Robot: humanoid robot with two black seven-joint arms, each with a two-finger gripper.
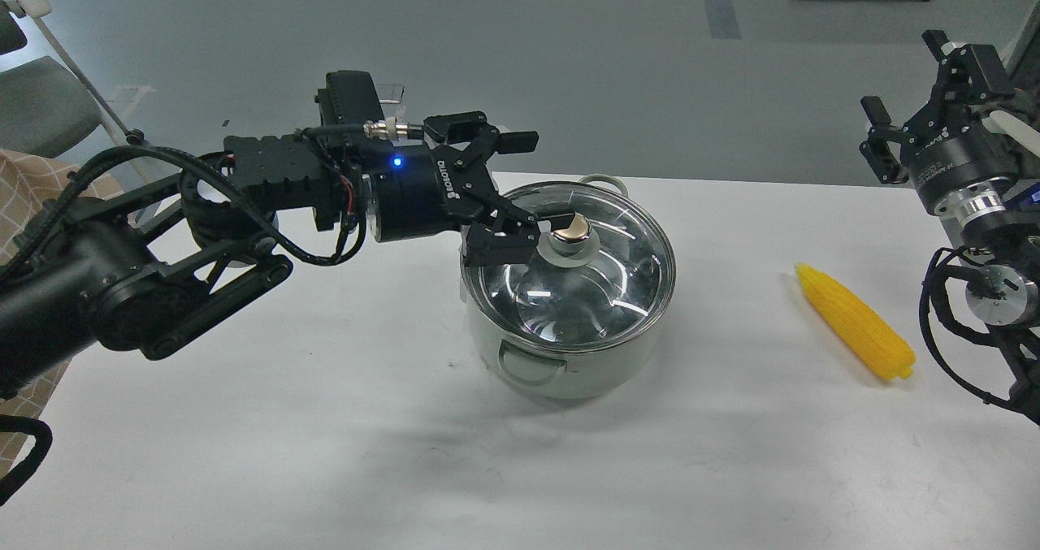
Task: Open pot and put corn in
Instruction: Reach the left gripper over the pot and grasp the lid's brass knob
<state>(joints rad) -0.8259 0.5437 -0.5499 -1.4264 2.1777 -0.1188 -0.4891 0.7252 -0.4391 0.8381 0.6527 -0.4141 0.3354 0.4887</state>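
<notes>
The pale-green pot (569,371) stands in the middle of the white table (325,452) with its glass lid (601,282) on. The lid's metal knob (574,230) is at its centre. My left gripper (530,189) is open over the left part of the lid. Its lower finger (508,240) is right beside the knob on the left, and its upper finger is raised behind the pot. The yellow corn (855,322) lies on the table right of the pot. My right gripper (906,103) is open and empty, raised beyond the table's far right edge.
A grey chair (41,103) and a checked cloth (32,201) are at the left behind my left arm. The table's far edge runs just behind the pot. Grey floor lies beyond it.
</notes>
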